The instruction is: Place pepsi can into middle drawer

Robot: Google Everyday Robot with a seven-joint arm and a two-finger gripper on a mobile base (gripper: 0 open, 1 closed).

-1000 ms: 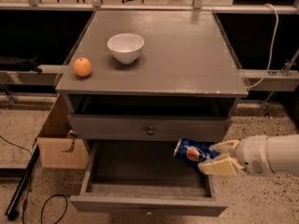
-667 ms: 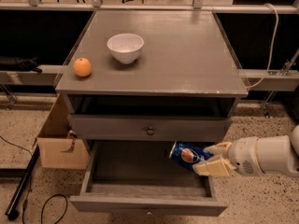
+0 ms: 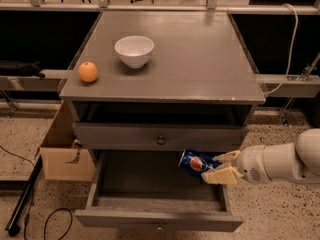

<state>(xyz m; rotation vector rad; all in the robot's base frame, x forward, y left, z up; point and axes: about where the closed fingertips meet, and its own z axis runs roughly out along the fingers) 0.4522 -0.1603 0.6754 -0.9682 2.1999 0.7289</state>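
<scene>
The middle drawer [image 3: 150, 220] stands open nearest. Above its right side, the claw [image 3: 213, 168] reaches in from the right and clamps the pepsi can [image 3: 194, 162], which lies tilted. Farther back, the grey surface [image 3: 200, 59] carries 1 orange [image 3: 88, 72] at left and 1 white bowl [image 3: 134, 50].

Wht bowl [image 3: 134, 50] & orange [image 3: 88, 72] on cabinet top [image 3: 200, 59]; cardboard box [image 3: 65, 160] on floor, L.

Blue pepsi can [image 3: 194, 162] in cream gripper [image 3: 214, 168]

blue pepsi can [image 3: 196, 163] lying sideways, clasped by gripper [image 3: 211, 168] at right, above open grey middle drawer [image 3: 150, 220]
</scene>
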